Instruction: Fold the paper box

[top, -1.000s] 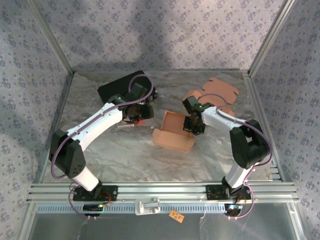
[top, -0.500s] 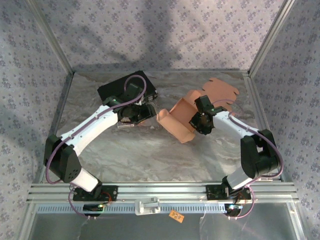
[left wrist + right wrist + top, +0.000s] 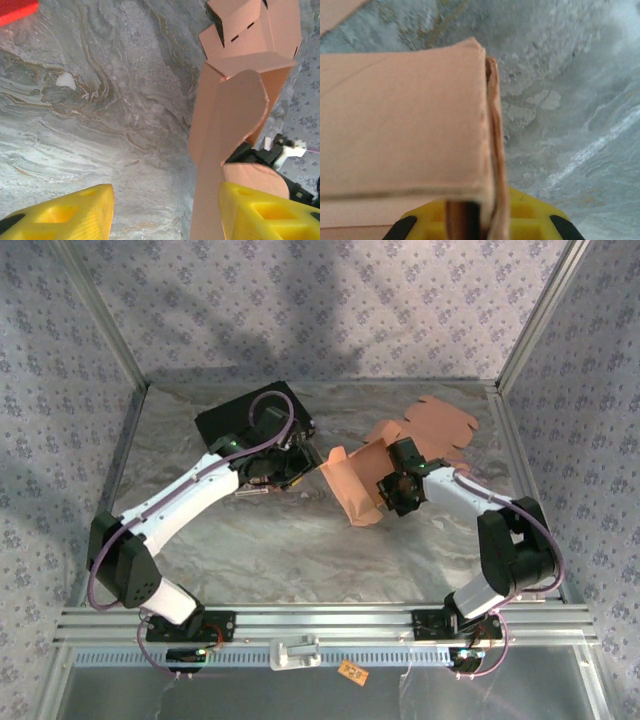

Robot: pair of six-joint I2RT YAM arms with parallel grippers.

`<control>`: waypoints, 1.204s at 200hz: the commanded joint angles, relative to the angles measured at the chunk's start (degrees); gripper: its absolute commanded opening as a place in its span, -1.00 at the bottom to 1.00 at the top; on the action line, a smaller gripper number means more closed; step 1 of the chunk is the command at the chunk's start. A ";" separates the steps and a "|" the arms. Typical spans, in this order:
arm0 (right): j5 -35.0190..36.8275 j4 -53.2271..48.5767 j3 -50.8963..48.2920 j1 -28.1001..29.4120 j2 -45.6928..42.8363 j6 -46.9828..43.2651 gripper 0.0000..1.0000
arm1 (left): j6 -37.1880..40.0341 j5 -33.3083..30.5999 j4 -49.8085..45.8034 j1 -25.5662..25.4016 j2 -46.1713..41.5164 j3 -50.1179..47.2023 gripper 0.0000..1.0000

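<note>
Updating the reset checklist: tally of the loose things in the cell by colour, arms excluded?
Tan cardboard: 2 (part-folded paper box, flat blank pile; its sheets can't be counted)
Black: 1 (flat black block)
Red: 1 (red object, cut off at the frame edge)
Total: 4

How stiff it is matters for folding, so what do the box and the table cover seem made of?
Box: thin tan cardboard, matte; sharp creases and a layered cut edge show in the right wrist view. Table cover: probably a printed sheet or stone-look top, smooth; grey marble pattern with veins, though which is unclear.
</note>
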 commanded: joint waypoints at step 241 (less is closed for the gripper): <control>-14.31 -2.38 3.51 9.11 2.33 22.82 0.30 | -0.99 10.22 29.45 2.59 9.19 -14.61 -0.33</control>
